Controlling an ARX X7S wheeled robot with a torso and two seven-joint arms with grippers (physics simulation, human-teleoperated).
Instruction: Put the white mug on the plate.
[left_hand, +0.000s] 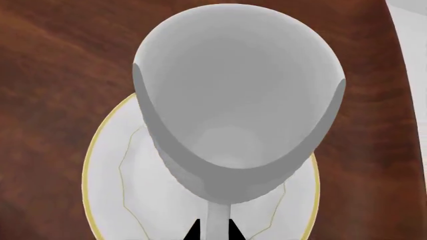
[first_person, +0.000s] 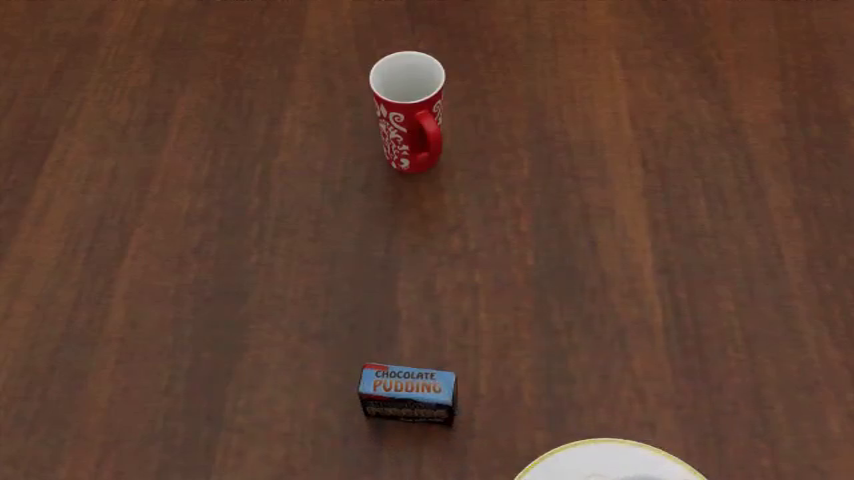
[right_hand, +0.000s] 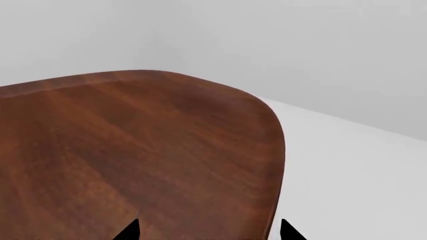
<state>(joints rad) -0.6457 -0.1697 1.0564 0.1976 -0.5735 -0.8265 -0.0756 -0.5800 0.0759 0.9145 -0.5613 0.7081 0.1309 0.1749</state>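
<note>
While left gripper (left_hand: 215, 231) apparently grips white mug (left_hand: 237, 100) over plate (left_hand: 107, 200), right gripper (right_hand: 208, 231) gapes w/ nothing.

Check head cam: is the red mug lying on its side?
No, the red mug stands upright on the table, its open mouth facing up.

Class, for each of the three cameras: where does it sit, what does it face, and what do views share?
Left wrist: above the white mug, over the plate; jaws flank its handle.
Head: high, facing down at the table, red mug, pudding box; no arms.
Right wrist: facing the table's corner; jaw tips only.
Left wrist and head share the plate.
</note>
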